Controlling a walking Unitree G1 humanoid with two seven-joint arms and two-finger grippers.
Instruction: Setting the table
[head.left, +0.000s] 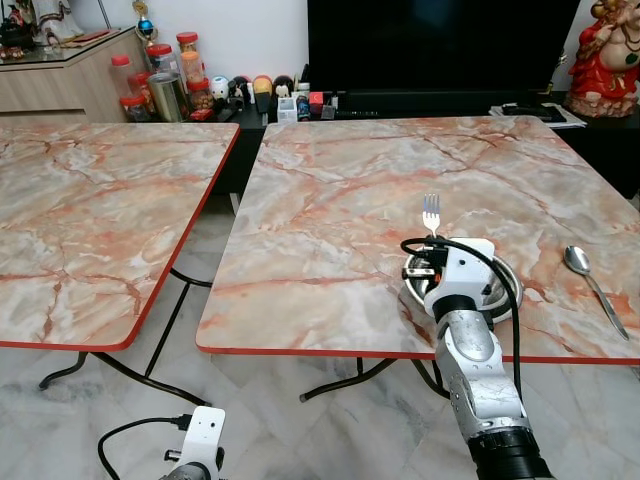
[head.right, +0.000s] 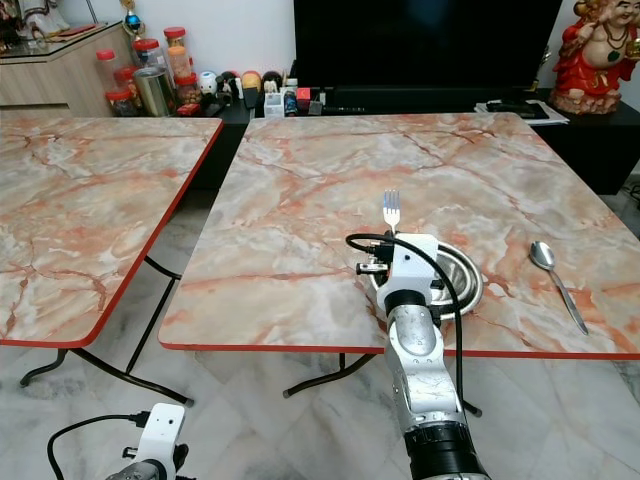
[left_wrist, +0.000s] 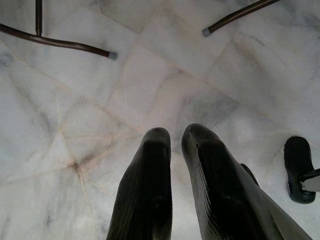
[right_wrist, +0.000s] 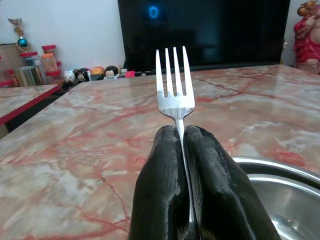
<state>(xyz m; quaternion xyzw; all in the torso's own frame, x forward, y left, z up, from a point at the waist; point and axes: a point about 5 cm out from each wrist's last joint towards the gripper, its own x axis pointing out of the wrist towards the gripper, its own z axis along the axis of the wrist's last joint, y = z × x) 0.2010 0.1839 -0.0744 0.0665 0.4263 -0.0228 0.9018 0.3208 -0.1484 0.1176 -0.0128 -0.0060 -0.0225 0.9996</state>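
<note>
My right gripper (right_wrist: 183, 131) is shut on a steel fork (right_wrist: 173, 89), whose tines (head.left: 431, 211) point away from me above the right marble table (head.left: 330, 190). Just under my wrist, near the table's front edge, sits a steel bowl (head.right: 458, 272). A steel spoon (head.left: 592, 285) lies on the table to the right of the bowl. My left gripper (left_wrist: 175, 137) hangs low over the floor with its fingers close together and nothing between them.
A second marble table (head.left: 90, 210) stands to the left, across a narrow gap. Behind the tables are a black TV (head.left: 440, 45), jars (head.left: 170, 85), small figurines and a red statue (head.left: 605, 55). Table legs (left_wrist: 60, 44) stand on the marble floor.
</note>
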